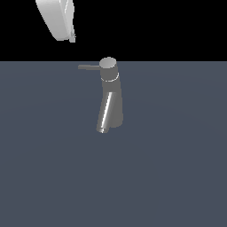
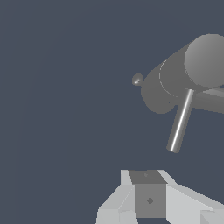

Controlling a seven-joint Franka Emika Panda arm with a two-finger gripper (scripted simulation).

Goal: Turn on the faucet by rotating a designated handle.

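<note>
The dark grey faucet stands upright on the flat grey surface, its shiny spout angled down toward the front. A thin grey handle sticks out from the round top cap toward the exterior view's left. My gripper hangs above and to the left of the handle, well clear of it. In the wrist view the handle juts from the cap, apart from my gripper. The fingers look pressed together with no gap and hold nothing.
The grey floor stretches flat around the faucet. The white arm link enters from the top of the exterior view. A small round knob shows beside the faucet body in the wrist view.
</note>
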